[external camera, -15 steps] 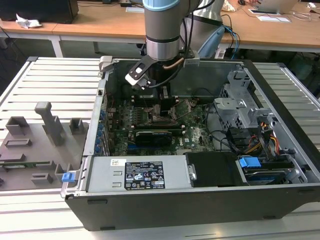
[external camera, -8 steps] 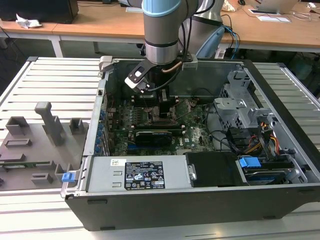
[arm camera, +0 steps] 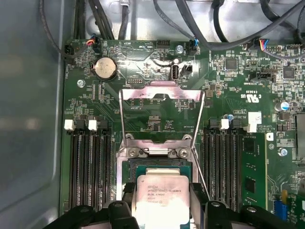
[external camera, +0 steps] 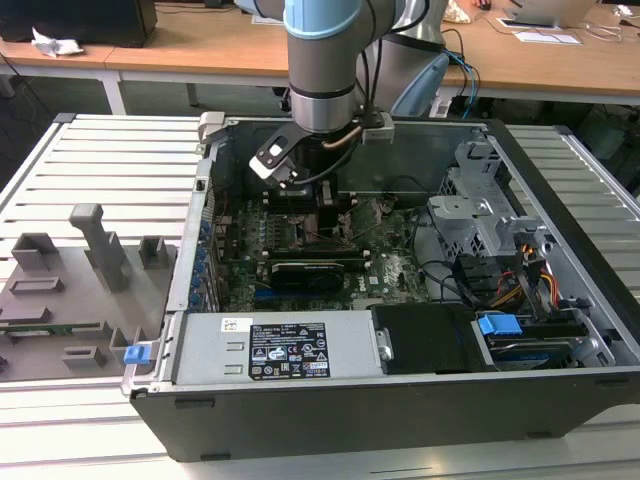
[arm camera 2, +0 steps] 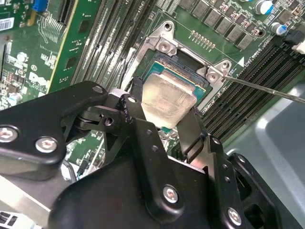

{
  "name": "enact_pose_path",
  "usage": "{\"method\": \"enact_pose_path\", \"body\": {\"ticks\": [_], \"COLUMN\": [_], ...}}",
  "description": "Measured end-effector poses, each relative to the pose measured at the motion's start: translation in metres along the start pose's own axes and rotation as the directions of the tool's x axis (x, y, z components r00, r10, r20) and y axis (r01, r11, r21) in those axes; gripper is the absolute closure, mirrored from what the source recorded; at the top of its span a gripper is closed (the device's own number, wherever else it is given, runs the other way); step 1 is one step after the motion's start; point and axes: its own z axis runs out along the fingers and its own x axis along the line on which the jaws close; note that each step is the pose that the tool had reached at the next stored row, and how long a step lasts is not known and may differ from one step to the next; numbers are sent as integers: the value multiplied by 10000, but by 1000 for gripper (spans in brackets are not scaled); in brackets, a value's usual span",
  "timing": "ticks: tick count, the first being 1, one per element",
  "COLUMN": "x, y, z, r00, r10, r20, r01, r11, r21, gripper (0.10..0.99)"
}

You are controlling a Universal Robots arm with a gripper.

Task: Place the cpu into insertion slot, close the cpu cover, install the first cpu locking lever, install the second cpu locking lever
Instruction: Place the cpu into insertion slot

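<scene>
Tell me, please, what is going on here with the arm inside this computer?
The robot arm reaches down into the open computer case. Its hand grips the cpu by two opposite edges and holds it right at the socket on the motherboard; it does not look fully seated. The cpu cover stands flipped open beyond the socket, and a thin locking lever is swung clear.

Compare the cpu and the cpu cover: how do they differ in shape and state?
The cpu is a solid plate; the cover is an open frame. The cpu is held in the gripper over the socket; the cover is swung open, untouched. Both are squarish metal.
</scene>
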Motion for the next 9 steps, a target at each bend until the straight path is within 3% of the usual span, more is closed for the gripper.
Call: {"method": "enact_pose_path", "body": {"ticks": [9], "x": [28], "y": [-8], "z": [86], "r00": [10000], "r10": [8], "r20": [2], "r01": [-8], "r11": [10000], "r21": [0], "gripper": [549]}}
